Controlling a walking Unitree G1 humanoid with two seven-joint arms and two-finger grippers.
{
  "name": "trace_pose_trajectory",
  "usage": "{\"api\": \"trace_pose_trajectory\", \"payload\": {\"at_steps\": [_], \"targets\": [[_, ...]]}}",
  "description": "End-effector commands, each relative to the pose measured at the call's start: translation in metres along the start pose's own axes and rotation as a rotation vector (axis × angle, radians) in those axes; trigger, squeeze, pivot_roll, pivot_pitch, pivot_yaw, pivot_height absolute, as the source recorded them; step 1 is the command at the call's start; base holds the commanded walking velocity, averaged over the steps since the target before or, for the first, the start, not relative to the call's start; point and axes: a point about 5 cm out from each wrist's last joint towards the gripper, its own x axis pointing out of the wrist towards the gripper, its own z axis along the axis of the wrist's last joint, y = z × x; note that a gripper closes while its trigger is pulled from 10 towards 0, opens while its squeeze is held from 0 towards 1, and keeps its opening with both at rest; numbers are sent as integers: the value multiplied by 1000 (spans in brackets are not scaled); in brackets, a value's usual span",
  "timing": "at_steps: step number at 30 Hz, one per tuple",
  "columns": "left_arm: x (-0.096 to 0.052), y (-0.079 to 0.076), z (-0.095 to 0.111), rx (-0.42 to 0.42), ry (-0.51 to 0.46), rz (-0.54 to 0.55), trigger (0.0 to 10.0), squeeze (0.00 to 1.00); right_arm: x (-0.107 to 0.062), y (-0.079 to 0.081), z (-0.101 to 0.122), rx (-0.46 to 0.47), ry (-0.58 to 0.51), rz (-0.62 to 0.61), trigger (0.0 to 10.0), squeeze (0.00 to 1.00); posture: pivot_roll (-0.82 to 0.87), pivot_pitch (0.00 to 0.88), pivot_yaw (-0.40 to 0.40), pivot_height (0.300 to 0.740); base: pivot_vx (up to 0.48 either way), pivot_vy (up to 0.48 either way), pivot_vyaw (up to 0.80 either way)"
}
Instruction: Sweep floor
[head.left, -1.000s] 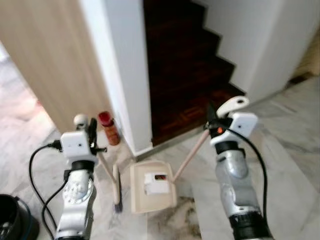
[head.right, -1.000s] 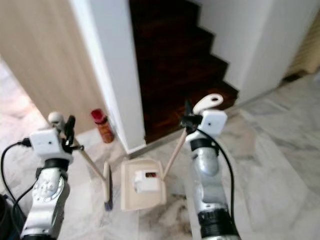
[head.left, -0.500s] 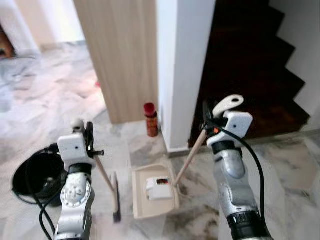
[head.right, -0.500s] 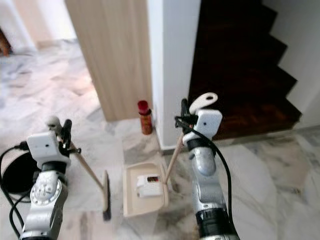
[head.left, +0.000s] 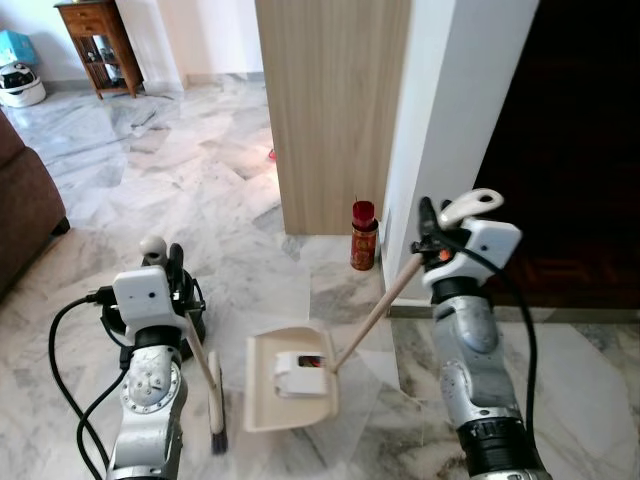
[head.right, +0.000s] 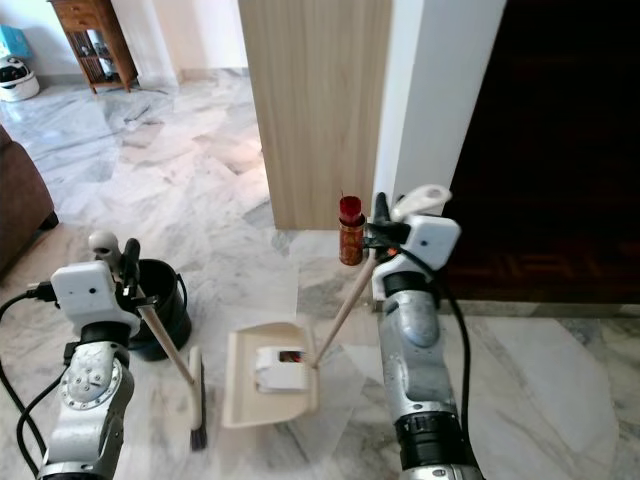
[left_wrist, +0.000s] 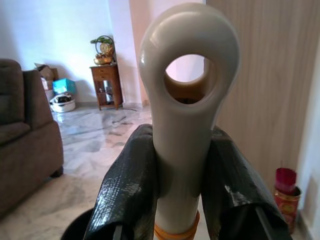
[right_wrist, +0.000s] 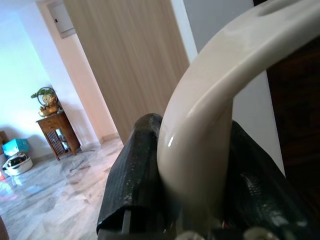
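With both tools gripped, sweeping is done: left gripper (left_wrist: 180, 165) jaws pinch the broom (head.left: 214, 400); right gripper (right_wrist: 195, 165) jaws pinch the dustpan (head.left: 290, 378), held off the floor (head.left: 180, 190). Next requires emptying the dustpan into the black bucket.

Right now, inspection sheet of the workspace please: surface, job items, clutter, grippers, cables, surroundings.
Surface: marble floor, grey-veined, glossy; no loose dirt made out.
Job's things: broom, head just off the floor by the left arm; cream dustpan beside it, long handle slanting up to the right arm.
Clutter: red canister at the foot of the wood panel; black bucket behind the left arm.
Grippers: left gripper shut on the broom's looped handle end; right gripper shut on the dustpan's handle top.
Cables: black cable looping off the left wrist; another along the right forearm.
Surroundings: wood panel, white pillar, dark stairwell, brown sofa, small wooden table far back.
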Motion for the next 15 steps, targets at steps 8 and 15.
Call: {"api": "trace_pose_trajectory", "payload": {"at_steps": [8,15], "targets": [[4,3,12,1,-53,6,10000,0,5,6,6,46,-18,15,10000,0,106,0,50,740,0,267,0],[3,2,10,-8,-49,-8,10000,0,6,5,6,59,-13,14,10000,0,102,0,50,740,0,411,0]]}}
